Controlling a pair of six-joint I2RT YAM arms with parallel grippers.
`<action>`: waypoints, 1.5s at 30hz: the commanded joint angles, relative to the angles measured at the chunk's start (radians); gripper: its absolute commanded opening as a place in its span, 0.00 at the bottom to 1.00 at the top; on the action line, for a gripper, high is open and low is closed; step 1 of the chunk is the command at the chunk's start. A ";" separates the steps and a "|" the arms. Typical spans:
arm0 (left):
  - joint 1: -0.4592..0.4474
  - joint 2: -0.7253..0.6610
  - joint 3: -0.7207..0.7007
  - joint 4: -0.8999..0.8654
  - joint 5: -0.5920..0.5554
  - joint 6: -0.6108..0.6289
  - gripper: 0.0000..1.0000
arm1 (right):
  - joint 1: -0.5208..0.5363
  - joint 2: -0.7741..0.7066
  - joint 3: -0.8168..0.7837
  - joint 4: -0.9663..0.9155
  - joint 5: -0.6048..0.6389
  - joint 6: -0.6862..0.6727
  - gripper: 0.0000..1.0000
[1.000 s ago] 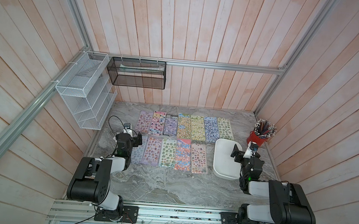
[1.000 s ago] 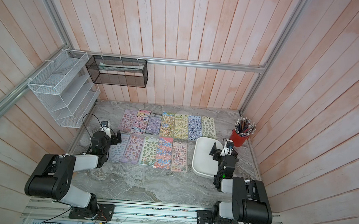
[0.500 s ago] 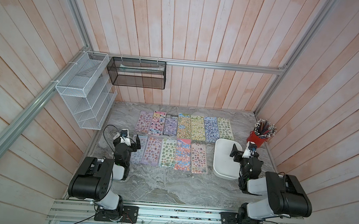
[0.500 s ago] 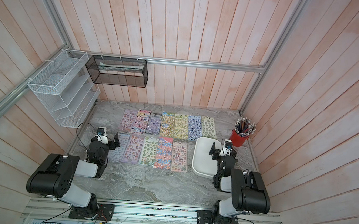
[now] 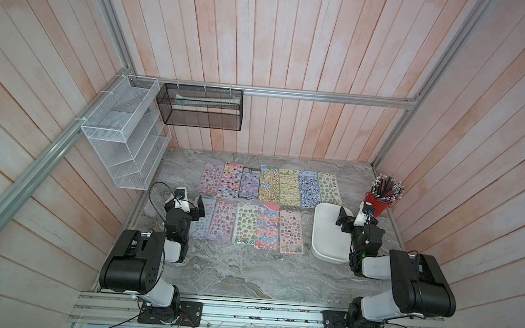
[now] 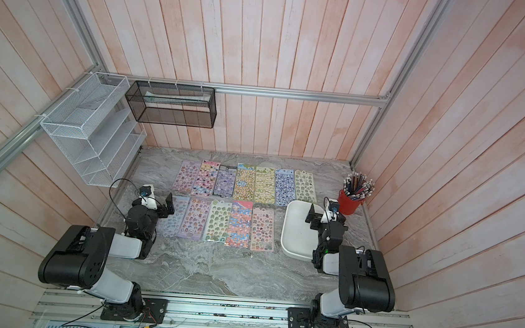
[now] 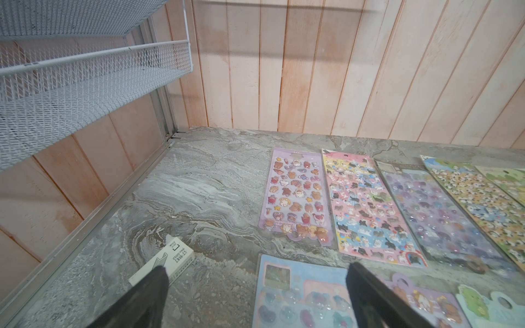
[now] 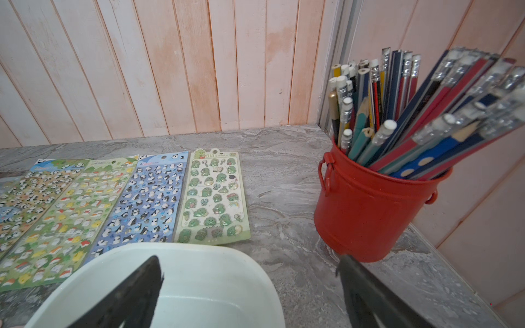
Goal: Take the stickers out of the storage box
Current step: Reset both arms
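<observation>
The stickers (image 5: 268,188) are lying in two rows mid-frame on the bench (image 5: 245,273), outside the white storage box (image 5: 326,238) sitting just right of them. The left tool (image 7: 255,268) and right tool (image 8: 248,259) are hovering spread wide, gripping nothing. A green dinosaur sheet (image 8: 213,198) is showing "3D"; a white carton (image 7: 163,262) is bearing "0012".

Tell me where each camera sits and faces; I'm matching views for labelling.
Top views: high above the arm bases, looking down on the table, stickers and storage box; left arm and right arm show whole.
Left wrist: on the left arm, facing the back-left corner and white mesh rack; the open left claw shows.
Right wrist: on the right arm, facing back toward the red pencil bucket; the open right claw shows.
Shared: both wrist views catch the panda sheet.
</observation>
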 commanded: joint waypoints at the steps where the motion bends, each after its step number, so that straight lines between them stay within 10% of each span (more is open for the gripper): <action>1: 0.003 0.005 0.013 0.014 0.018 -0.009 1.00 | 0.001 0.007 0.006 -0.016 -0.005 -0.013 0.98; 9: 0.003 0.001 0.000 0.033 0.000 -0.011 1.00 | 0.001 0.003 -0.006 0.003 -0.007 -0.015 0.98; 16: 0.002 0.022 -0.219 0.465 -0.047 -0.034 1.00 | 0.001 0.008 -0.234 0.435 -0.004 -0.011 0.98; 21: -0.001 -0.007 0.026 -0.026 -0.071 -0.040 1.00 | 0.001 0.008 0.010 -0.020 0.014 -0.009 0.98; 39: -0.007 0.001 0.001 0.031 -0.079 -0.032 1.00 | -0.005 0.009 -0.002 0.006 -0.059 -0.025 0.98; 45: 0.025 -0.019 -0.154 0.294 -0.069 -0.085 1.00 | -0.003 -0.010 -0.077 0.119 -0.039 -0.019 0.98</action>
